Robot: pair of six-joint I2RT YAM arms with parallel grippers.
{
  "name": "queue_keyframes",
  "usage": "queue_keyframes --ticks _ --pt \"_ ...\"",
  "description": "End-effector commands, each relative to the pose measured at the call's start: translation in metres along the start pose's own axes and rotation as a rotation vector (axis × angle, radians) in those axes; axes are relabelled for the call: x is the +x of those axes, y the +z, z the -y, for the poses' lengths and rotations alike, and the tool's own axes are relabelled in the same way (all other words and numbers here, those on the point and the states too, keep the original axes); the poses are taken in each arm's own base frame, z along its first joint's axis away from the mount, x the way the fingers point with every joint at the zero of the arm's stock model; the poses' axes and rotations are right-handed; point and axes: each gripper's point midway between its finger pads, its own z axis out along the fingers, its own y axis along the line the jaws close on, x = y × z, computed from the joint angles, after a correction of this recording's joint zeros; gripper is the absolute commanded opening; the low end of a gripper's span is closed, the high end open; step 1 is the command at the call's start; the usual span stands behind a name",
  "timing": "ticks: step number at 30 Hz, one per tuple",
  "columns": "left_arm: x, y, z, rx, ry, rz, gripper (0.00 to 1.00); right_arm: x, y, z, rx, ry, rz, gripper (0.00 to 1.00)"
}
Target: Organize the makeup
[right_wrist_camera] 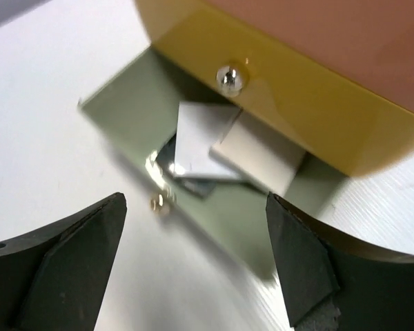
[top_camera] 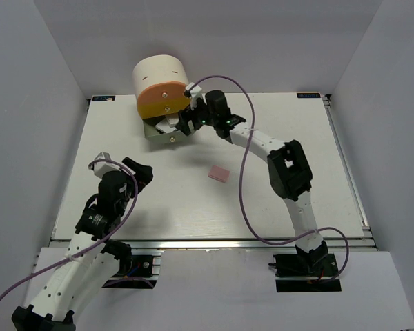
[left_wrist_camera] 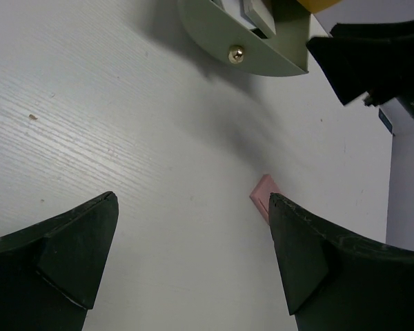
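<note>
Right fingers (right_wrist_camera: 303,265) stood open at green drawer (right_wrist_camera: 117,103) holding white squares (right_wrist_camera: 203,138), left fingers (left_wrist_camera: 65,252) hung open and empty above surface (top_camera: 110,131), pink square (top_camera: 219,174) lay apart from drawer

Pink square (top_camera: 219,174) flat on table (top_camera: 165,200)

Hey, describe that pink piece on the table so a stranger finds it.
Start at the cream cylinder at the far edge of the table. Nearer the arms, right of its open green drawer, a small flat pink square lies by itself. It is the only pink piece, outside the drawer.
</note>
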Motion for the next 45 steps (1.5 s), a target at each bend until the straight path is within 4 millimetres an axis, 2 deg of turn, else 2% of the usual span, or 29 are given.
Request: queue_keyframes --ticks 1,2,3,4,7,8,10,11,12,14,17,19,26,38,41,44,45 --pt "-0.004 -0.001 0.017 0.079 -0.003 0.001 0.98 -0.038 -0.063 -0.021 -0.181 -0.193 -0.043 0.86" --pt "0.001 0.0 0.016 0.085 -0.002 -0.013 0.98 -0.037 -0.077 -0.02 -0.173 -0.228 -0.08 0.88" --pt "0.001 0.001 0.018 0.095 -0.007 -0.009 0.98 -0.015 -0.091 -0.015 -0.169 -0.238 -0.172 0.88" --pt "0.002 0.001 0.018 0.099 -0.009 -0.012 0.98 -0.004 -0.102 -0.01 -0.147 -0.235 -0.218 0.88" --pt "0.006 0.003 0.02 0.117 -0.011 -0.019 0.98 0.037 -0.141 -0.015 -0.14 -0.206 -0.375 0.89" --pt "0.007 0.004 0.02 0.119 -0.009 -0.023 0.98 0.063 -0.151 -0.019 -0.147 -0.184 -0.441 0.89" --pt "0.009 0.005 0.023 0.129 -0.002 -0.035 0.98 0.078 -0.165 -0.012 -0.074 -0.154 -0.496 0.89" --pt "0.01 0.006 0.022 0.126 0.003 -0.04 0.98 0.094 -0.17 -0.008 -0.026 -0.128 -0.531 0.89" --pt "0.011 0.006 0.023 0.129 0.004 -0.048 0.98 0.099 -0.172 -0.002 0.022 -0.117 -0.543 0.89" --pt "0.013 0.006 0.024 0.133 0.007 -0.057 0.98 0.112 -0.179 -0.003 0.019 -0.127 -0.582 0.89" --pt "0.016 0.005 0.023 0.14 0.002 -0.066 0.98 0.119 -0.179 -0.014 0.005 -0.129 -0.602 0.89" --pt "0.018 0.005 0.022 0.137 -0.008 -0.07 0.98 0.132 -0.177 -0.012 0.051 -0.153 -0.646 0.89" --pt "0.018 0.001 0.021 0.142 -0.033 -0.073 0.98 0.158 -0.167 -0.028 0.009 -0.118 -0.7 0.89" --pt "0.02 0.0 0.021 0.141 -0.043 -0.082 0.98 0.189 -0.154 -0.025 0.008 -0.133 -0.768 0.89" --pt "0.019 0.001 0.022 0.137 -0.043 -0.082 0.98 0.197 -0.154 -0.029 -0.022 -0.132 -0.79 0.8" --pt "0.018 0.0 0.021 0.132 -0.041 -0.08 0.98 0.205 -0.158 -0.035 -0.064 -0.134 -0.807 0.59" --pt "0.018 0.0 0.021 0.131 -0.041 -0.079 0.98 0.207 -0.159 -0.036 -0.068 -0.131 -0.812 0.55"
